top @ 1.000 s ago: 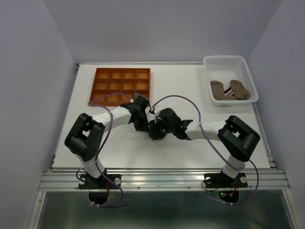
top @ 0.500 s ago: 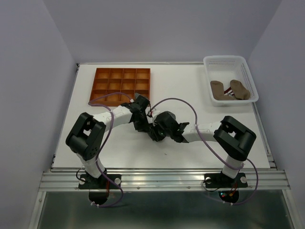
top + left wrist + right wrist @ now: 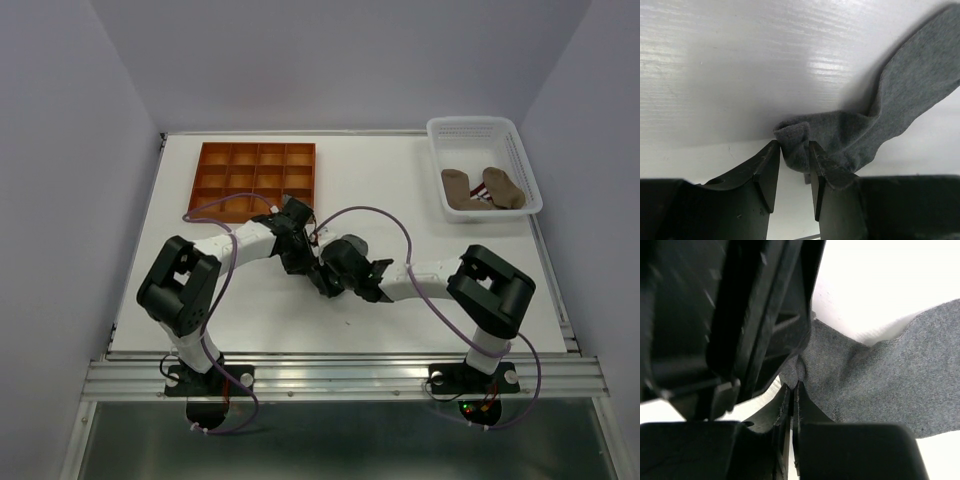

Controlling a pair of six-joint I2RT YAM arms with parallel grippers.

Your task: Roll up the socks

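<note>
The middle of the top view is crowded. There the right gripper is closed on the grey sock, the left gripper open beside it. The upper left is blocked by the orange compartment tray and the upper right by the white basket. Bare table is left open between them, and also along the lower edge.

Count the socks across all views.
3. A grey sock mid-table, pinched by the right gripper; two tan socks in the white basket. The striped piece between them may be a fourth.
</note>
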